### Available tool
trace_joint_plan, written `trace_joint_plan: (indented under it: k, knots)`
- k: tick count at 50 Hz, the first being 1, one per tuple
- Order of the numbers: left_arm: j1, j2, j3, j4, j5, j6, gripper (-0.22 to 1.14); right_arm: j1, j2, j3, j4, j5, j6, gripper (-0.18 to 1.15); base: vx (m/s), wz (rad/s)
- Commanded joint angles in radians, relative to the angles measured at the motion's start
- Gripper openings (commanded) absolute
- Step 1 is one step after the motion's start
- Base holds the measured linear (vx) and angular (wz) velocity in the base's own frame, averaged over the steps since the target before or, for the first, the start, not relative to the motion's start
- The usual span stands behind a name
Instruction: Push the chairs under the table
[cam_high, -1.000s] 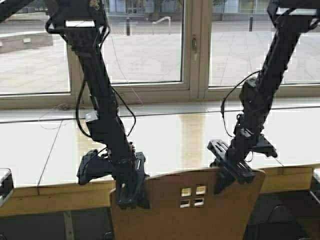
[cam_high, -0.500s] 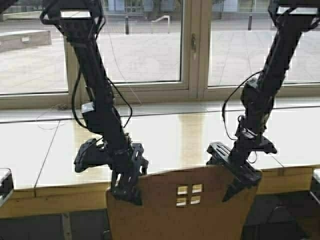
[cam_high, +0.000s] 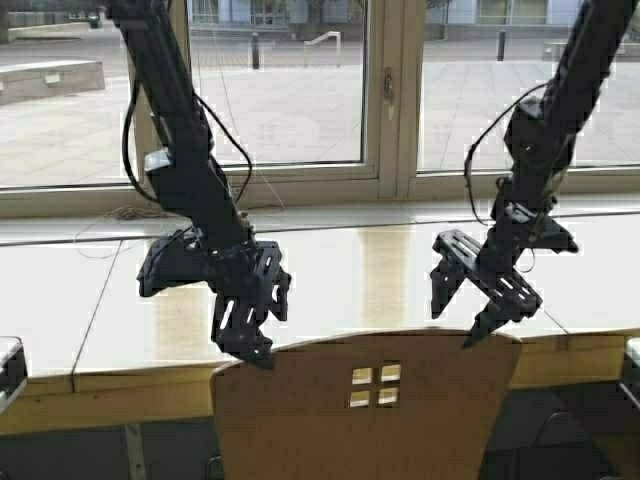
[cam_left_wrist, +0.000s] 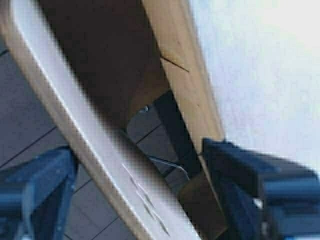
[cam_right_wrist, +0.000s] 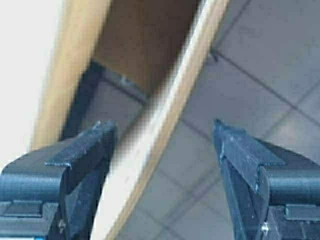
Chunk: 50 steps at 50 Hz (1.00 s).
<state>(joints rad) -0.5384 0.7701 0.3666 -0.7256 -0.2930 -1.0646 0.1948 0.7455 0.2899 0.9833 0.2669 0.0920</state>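
High view: a large window (cam_high: 290, 90) with a paved yard outside was seen behind the counter (cam_high: 360, 270). One chair (cam_high: 365, 410) was placed at the front wooden edge of the counter, its backrest with four square holes rising just before that edge. The left hand (cam_high: 245, 335) was held above the left top corner of the backrest, fingers spread. The right hand (cam_high: 468, 318) was held above the right corner, also spread, both arms bent downward from above.

High view overlooks chair (cam_high: 360, 410); wrist views close above it.
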Motion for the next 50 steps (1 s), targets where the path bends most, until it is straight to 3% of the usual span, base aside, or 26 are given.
trace_joint_plan:
  k: [1,13,26,31,40,50]
  knots:
    - [0.037,-0.164,0.028,0.000,-0.014,0.041,0.99,-0.009,-0.155,0.028,-0.003,-0.005,-0.005,0.90,-0.01,-0.01]
    - [0.044,-0.367,0.155,0.031,-0.015,0.264,0.99,-0.015,-0.350,0.115,-0.037,-0.003,-0.011,0.90,-0.02,0.00]
    - [0.060,-0.690,0.396,0.360,0.008,0.655,0.99,-0.005,-0.643,0.276,-0.322,-0.037,-0.069,0.90,-0.04,0.01]
    - [0.078,-0.805,0.474,0.376,0.054,0.784,0.99,0.008,-0.767,0.336,-0.433,-0.052,-0.072,0.90,-0.06,0.01]
    - [0.091,-0.908,0.526,0.376,0.120,0.989,0.99,0.040,-0.934,0.399,-0.439,-0.140,-0.074,0.90,-0.12,0.05]
    - [0.091,-0.956,0.548,0.377,0.202,1.029,0.99,0.089,-0.976,0.407,-0.463,-0.202,-0.074,0.90,-0.16,0.11]
